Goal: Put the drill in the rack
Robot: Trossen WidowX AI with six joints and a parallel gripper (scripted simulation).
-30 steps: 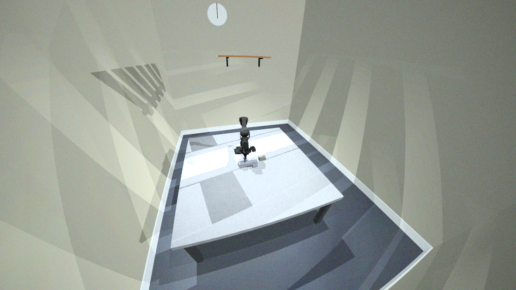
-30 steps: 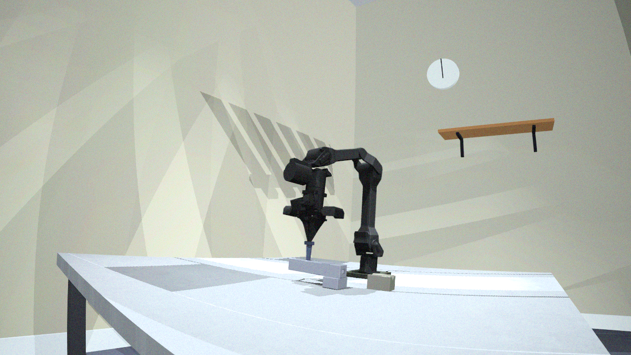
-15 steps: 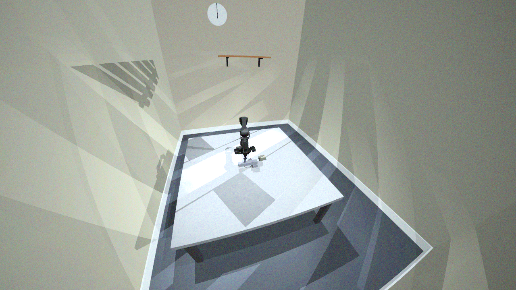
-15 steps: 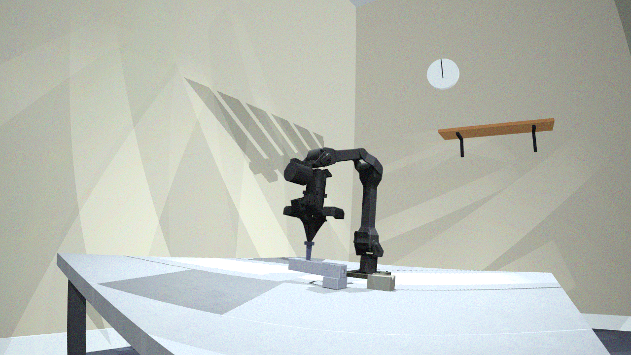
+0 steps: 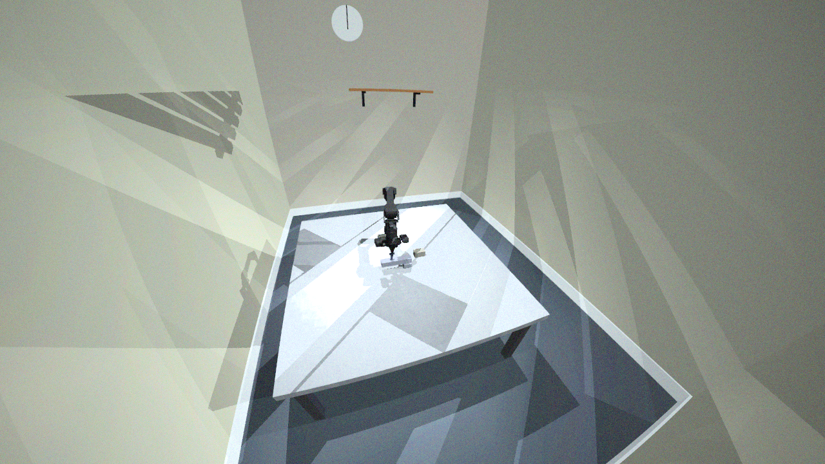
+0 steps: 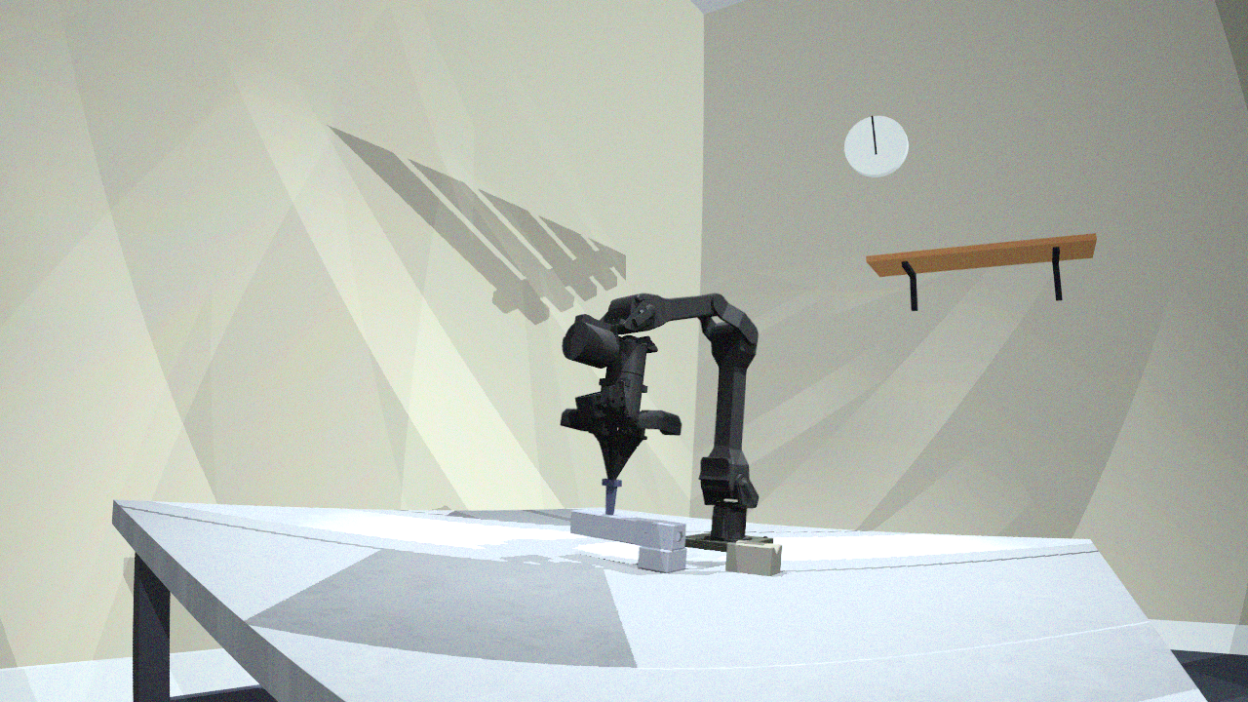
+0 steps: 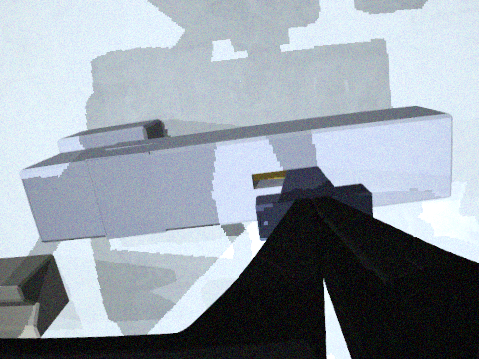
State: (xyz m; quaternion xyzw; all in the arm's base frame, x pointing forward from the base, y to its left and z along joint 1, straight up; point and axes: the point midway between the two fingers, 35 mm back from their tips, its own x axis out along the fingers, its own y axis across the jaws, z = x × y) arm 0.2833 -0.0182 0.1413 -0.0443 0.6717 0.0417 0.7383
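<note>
A dark blue key (image 5: 391,255) (image 6: 610,497) (image 7: 361,199) with a wide head stands upright in a slot in the top of a long lavender-grey block (image 5: 387,263) (image 6: 602,527) (image 7: 155,194). My gripper (image 5: 391,249) (image 6: 613,476) (image 7: 312,214) is shut and empty, pointing down, its tips at the key's head; whether they touch it I cannot tell. A brass-coloured part (image 7: 269,177) shows inside the slot beside the key. The drill's body is not plainly visible. The rack (image 5: 419,252) (image 6: 752,558) (image 7: 46,289) is a small beige notched block beside the long block, with nothing seen lying in it.
A lower grey block (image 6: 662,560) supports one end of the long block above the white table (image 5: 490,311) (image 6: 873,602). The arm's base (image 6: 729,539) stands behind. A wooden shelf (image 5: 390,90) (image 6: 981,253) and a round clock (image 5: 340,22) (image 6: 864,148) are on the far wall.
</note>
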